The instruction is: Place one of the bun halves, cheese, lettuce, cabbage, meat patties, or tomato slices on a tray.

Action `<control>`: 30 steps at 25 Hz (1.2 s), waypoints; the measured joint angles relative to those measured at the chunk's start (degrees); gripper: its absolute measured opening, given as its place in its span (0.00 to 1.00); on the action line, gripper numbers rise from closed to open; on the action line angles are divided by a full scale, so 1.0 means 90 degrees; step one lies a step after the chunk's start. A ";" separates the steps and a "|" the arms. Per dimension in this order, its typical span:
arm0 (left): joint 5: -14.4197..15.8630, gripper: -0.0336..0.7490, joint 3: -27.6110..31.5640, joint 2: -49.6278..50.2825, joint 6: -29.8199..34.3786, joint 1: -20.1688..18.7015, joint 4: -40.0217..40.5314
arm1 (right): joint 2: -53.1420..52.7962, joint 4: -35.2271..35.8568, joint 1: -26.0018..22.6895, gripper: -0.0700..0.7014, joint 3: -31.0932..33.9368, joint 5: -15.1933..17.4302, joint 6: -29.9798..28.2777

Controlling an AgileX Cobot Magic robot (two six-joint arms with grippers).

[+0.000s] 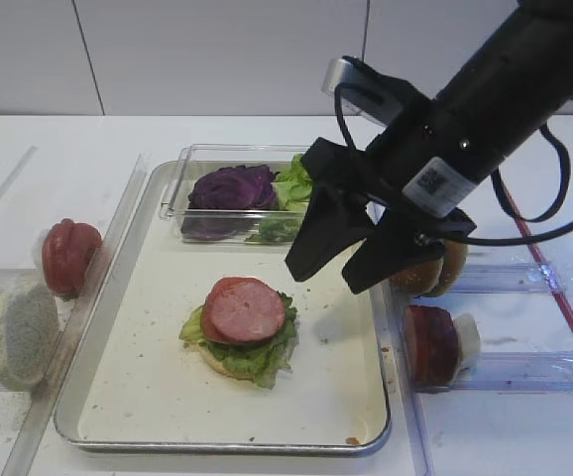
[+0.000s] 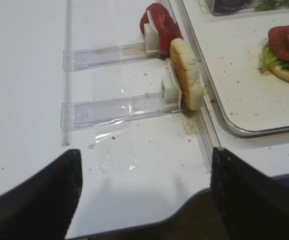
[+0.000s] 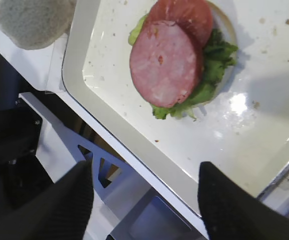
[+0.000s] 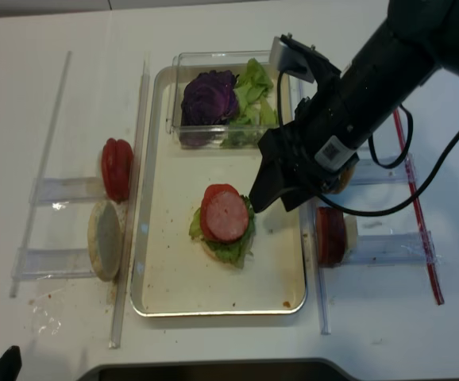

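Right gripper (image 1: 334, 260) is hanging with fingers spread, nothing between them, over the tray (image 1: 128, 397) just right of the stack. A patty (image 1: 244, 309) is lying on tomato (image 1: 225, 289), lettuce (image 1: 267, 355) and a bun. Patty looks soft, slick; pinching across its rim seems best. Left gripper (image 2: 144, 192) is also spread, idle.

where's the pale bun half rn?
In the exterior high view the pale bun half stands on edge left of the tray, outside its rim, just in front of the upright tomato slices.
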 joint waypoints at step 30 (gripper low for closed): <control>0.0000 0.67 0.0000 0.0000 0.0000 0.0000 0.0000 | 0.0000 -0.2684 -0.0352 0.68 -0.1090 0.0221 0.1294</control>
